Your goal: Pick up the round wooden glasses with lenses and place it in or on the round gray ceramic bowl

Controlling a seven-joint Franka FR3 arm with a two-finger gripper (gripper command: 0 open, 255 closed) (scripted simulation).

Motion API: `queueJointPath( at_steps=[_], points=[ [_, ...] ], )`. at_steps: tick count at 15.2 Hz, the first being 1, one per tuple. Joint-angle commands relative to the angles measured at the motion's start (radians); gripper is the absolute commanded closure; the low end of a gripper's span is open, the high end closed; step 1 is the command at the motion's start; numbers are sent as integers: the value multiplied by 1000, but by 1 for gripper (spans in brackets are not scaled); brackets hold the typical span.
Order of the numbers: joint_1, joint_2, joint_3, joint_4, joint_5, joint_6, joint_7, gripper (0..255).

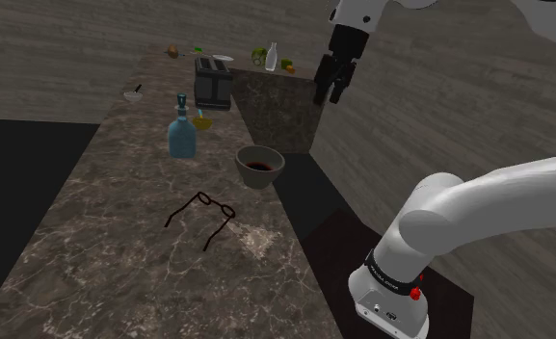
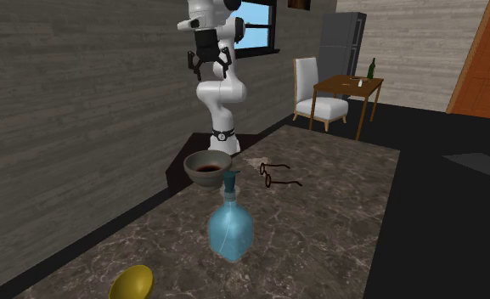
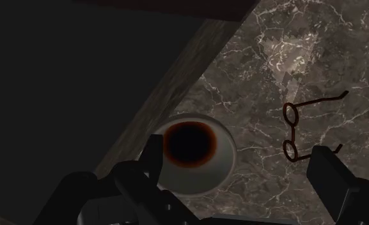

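Thin dark-brown round glasses (image 1: 204, 210) lie unfolded on the marble counter (image 1: 121, 260), also seen as glasses (image 2: 276, 174) and glasses (image 3: 293, 131). A grey bowl (image 1: 259, 166) with a dark reddish inside stands a little beyond them near the counter's edge; bowl (image 2: 207, 166), bowl (image 3: 222, 153). My black gripper (image 1: 330, 89) hangs high in the air above and past the bowl, open and holding nothing. From the wrist, the gripper (image 3: 240, 176) has its fingers wide apart, the bowl below one and the glasses near the other.
A blue glass bottle (image 1: 181, 133) and a small yellow bowl (image 2: 132, 283) stand further along the counter, with a black toaster (image 1: 211, 82) and small items behind. The counter turns a corner at its far end. A table and chair (image 2: 319, 85) stand off in the room.
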Motion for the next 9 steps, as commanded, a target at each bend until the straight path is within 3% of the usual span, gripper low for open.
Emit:
queueJointPath(
  at_steps=[1,9],
  points=[
    [0,0,0,0,0,0,0,0],
    [48,53,108,-184,47,291,44,0]
  ],
)
